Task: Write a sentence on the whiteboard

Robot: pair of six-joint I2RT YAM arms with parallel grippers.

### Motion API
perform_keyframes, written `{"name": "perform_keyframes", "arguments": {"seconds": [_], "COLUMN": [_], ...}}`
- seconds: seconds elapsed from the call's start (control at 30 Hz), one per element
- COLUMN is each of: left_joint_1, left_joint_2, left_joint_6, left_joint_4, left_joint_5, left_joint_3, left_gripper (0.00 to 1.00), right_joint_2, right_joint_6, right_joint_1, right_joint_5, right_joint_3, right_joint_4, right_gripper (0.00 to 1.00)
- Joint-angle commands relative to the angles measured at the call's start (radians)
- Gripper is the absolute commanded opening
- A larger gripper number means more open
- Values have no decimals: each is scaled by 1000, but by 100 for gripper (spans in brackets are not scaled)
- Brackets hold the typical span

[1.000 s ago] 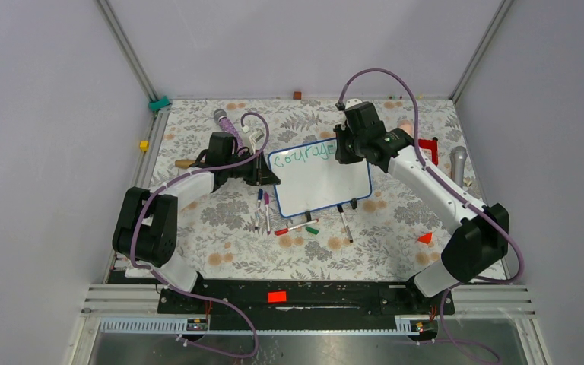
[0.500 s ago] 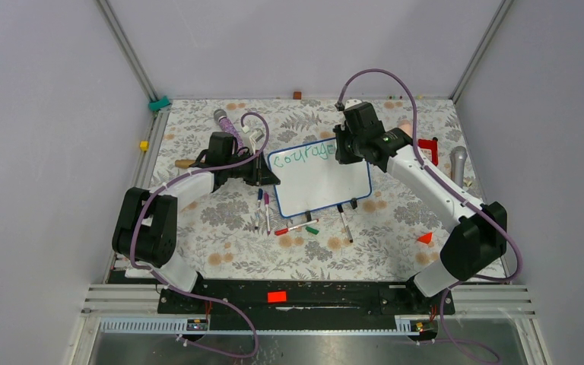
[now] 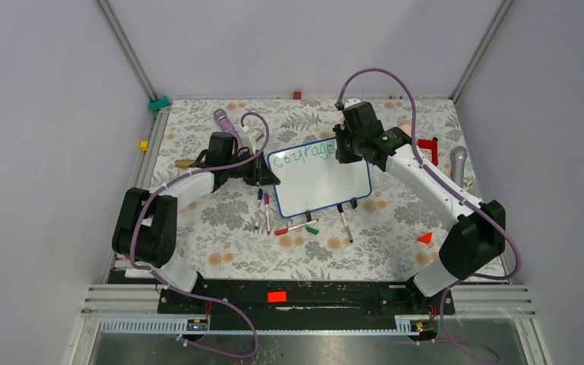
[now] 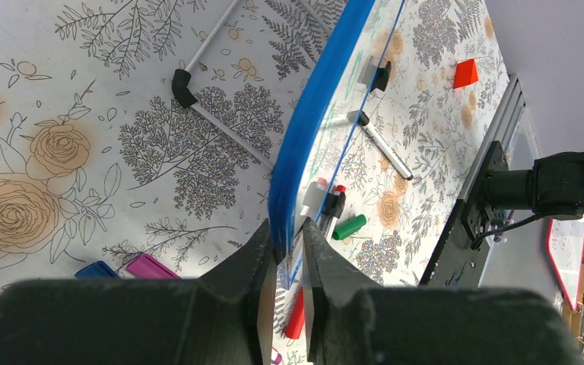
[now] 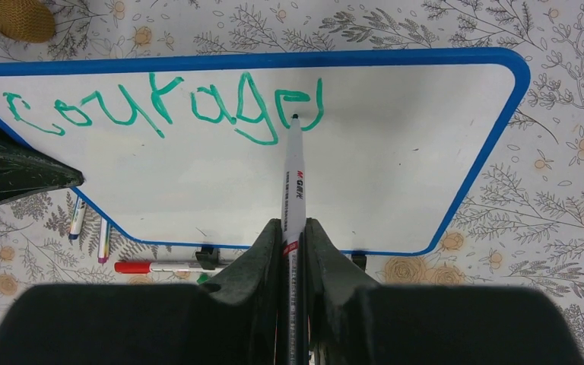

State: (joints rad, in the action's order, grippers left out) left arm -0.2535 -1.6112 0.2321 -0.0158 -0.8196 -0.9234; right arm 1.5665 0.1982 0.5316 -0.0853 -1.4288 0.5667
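Now, right gripper [image 5: 290, 225] fingers clamp tight on a marker [image 5: 295, 171] (red print on its white barrel, perhaps "M&G", too small to be sure), tip touching the whiteboard [image 5: 395, 167] at the last green stroke of the sentence [image 5: 160, 110], which reads "courage" along the top. Left gripper [image 4: 287, 234] pinches the board's blue left edge; the board sits mid-table on the floral cover [image 3: 228, 228], loose pens [image 3: 298, 226] just beside its near edge.

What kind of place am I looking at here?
Probably a robotics lab test cell: plain walls on metal framing enclose a floral-covered table, and a left arm and right arm, bolted at its near edge, work on a whiteboard among loose markers.
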Motion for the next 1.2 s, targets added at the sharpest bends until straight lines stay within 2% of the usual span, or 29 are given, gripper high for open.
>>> {"name": "perform_keyframes", "arguments": {"seconds": [0.0,0.3,0.73,1.17], "left_joint_1": [3,3,2,2], "left_joint_2": [29,31,33,31], "left_joint_6": [-33,-34,-36,-36], "left_joint_4": [-32,-32,-33,-32], "left_joint_5": [55,54,56,58], "left_joint_3": [-28,-27,-26,-29], "left_gripper": [0,0,0,0], "right_joint_2": [8,15,33,40], "right_joint_6": [-4,-5,1,-10], "right_joint_1": [11,14,16,16], "right_joint_5": [21,46,-57,-82], "right_joint_3": [-43,-50,-81,-94], "right_joint_4": [-26,-25,7,17], "right_gripper": [0,0,0,0]}}
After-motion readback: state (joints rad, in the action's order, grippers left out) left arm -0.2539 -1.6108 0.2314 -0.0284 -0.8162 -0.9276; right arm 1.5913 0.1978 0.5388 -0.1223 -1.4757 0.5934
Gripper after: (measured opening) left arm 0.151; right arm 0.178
